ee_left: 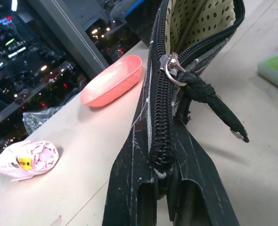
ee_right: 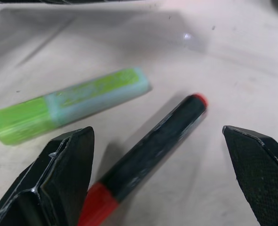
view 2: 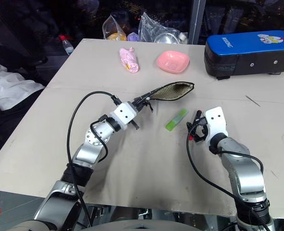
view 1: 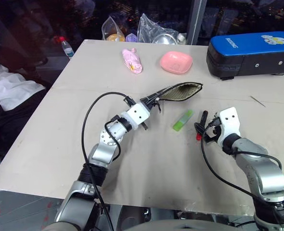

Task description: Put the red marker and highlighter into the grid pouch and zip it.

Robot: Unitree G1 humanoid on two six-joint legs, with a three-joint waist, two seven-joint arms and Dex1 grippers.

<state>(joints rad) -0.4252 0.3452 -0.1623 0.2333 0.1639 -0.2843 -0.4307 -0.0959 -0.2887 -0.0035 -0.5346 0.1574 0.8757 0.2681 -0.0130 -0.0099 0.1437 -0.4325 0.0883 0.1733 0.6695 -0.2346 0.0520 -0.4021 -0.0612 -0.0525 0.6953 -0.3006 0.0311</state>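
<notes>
Red marker (ee_right: 148, 150): laid flat on the table (view 1: 60, 134), in front of the right pincer; its long axis is run nearly straight away from the robot, with the red cap end nearest the robot and a small red tip at the far end.
Highlighter (view 1: 182, 120): laid flat on the table just left of the red marker, apart from it; its long axis is slanted, far end angled to the right, with the brighter green end nearer the robot.
Grid pouch (view 1: 182, 91): held up off the table at its near end, mouth unzipped so that a dotted pale lining is shown; its length is stretched away to the right from the left pincer, and the zipper pull (ee_left: 174, 70) with a black cord is seen close to the held end.
Left pincer (ee_left: 160, 188): closed tight on the zipper end of the grid pouch.
Right pincer (ee_right: 160, 179): spread wide, nothing gripped; its two fingers are set to either side of the red marker's near end, above it, with no contact to be made out.
Far table edge: a pink dish (view 1: 176, 62), a pink wrapped packet (view 1: 132, 61) and a blue hard case (view 1: 252, 53) are set there.
</notes>
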